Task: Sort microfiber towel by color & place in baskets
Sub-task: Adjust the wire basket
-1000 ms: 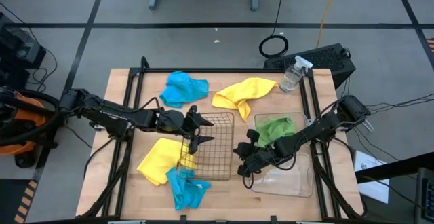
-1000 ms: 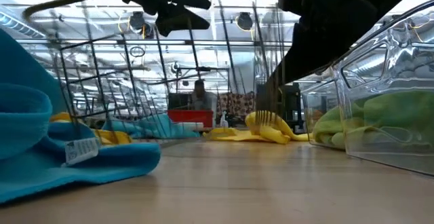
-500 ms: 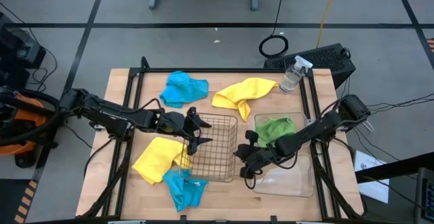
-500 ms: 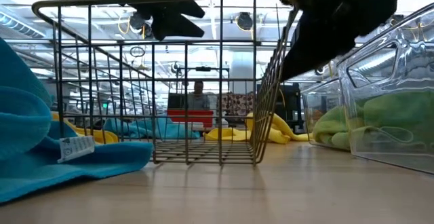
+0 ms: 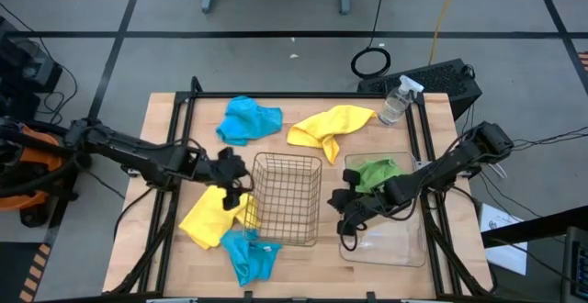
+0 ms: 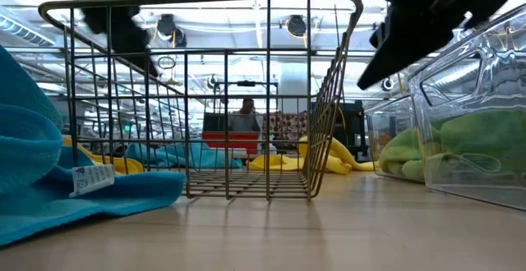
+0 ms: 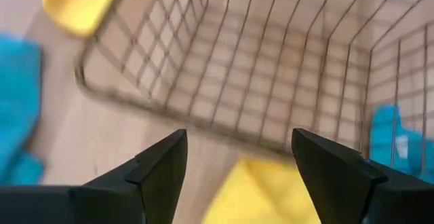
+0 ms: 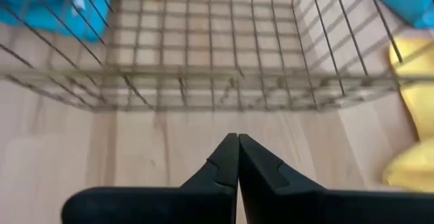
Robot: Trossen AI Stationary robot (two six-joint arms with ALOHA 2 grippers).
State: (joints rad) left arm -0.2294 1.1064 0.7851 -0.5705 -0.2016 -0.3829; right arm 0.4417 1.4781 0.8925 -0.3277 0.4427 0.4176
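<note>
Bright, even light (wrist views blurred)

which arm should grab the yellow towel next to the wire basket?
Left, probably. The left gripper is open and sits right above the yellow towel on that side of the wire basket. The right gripper is shut and on the basket's far side, by the clear tub.

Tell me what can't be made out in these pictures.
- Clear tub: high view, part of its contents, behind glare and the right gripper.
- Green towel: low view, cut off by the edge.
- Blue towel's tag: low view, print too small.
- Person: low view, blurred behind the wire basket.
</note>
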